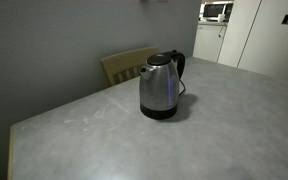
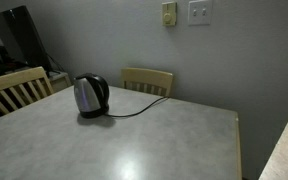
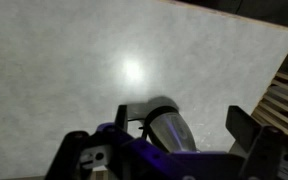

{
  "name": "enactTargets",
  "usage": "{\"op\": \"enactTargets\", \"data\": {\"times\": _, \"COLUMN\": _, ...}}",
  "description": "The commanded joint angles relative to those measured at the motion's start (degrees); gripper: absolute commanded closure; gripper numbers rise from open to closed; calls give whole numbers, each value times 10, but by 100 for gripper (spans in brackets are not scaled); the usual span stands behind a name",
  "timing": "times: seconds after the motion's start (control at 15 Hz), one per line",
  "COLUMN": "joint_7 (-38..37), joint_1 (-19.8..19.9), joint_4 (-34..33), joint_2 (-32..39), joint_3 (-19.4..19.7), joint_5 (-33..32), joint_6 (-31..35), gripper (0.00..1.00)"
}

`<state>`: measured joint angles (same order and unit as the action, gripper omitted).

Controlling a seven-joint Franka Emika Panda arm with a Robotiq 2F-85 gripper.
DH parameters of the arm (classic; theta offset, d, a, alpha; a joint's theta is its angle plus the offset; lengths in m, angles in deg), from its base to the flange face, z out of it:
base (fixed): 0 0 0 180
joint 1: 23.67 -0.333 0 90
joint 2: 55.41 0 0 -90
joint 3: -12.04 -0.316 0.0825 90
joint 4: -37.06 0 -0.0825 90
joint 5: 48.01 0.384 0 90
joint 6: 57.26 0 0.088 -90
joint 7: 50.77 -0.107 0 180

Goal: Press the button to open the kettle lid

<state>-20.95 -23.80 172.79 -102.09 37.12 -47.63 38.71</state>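
The steel kettle [image 1: 159,88] stands upright on the grey table, black handle at the back, and shows in both exterior views [image 2: 90,96]. Its lid [image 1: 159,60] sits shut on top. My gripper is out of frame in both exterior views. In the wrist view the gripper [image 3: 184,122] is open, with one dark finger on each side and the kettle [image 3: 169,130] below and between them, apart from both. I cannot make out the lid or button in the wrist view.
The kettle's black cord [image 2: 134,112] runs across the table [image 2: 134,150] toward the wall. Wooden chairs stand at the table's edges [image 2: 148,80] [image 2: 14,88] [image 1: 124,66]. A microwave [image 1: 217,11] sits far back.
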Motion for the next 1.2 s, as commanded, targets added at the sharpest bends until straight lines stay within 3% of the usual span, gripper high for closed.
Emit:
{"op": "enactTargets", "data": {"times": 0.0, "joint_7": 8, "joint_1": 13, "joint_4": -2, "joint_2": 5, "joint_3": -8, "joint_5": 8, "joint_6": -1, "gripper": 0}}
{"op": "enactTargets", "data": {"times": 1.13, "joint_7": 14, "joint_1": 10, "joint_4": -3, "joint_2": 7, "joint_3": 5, "joint_5": 25, "joint_6": 16, "gripper": 0}}
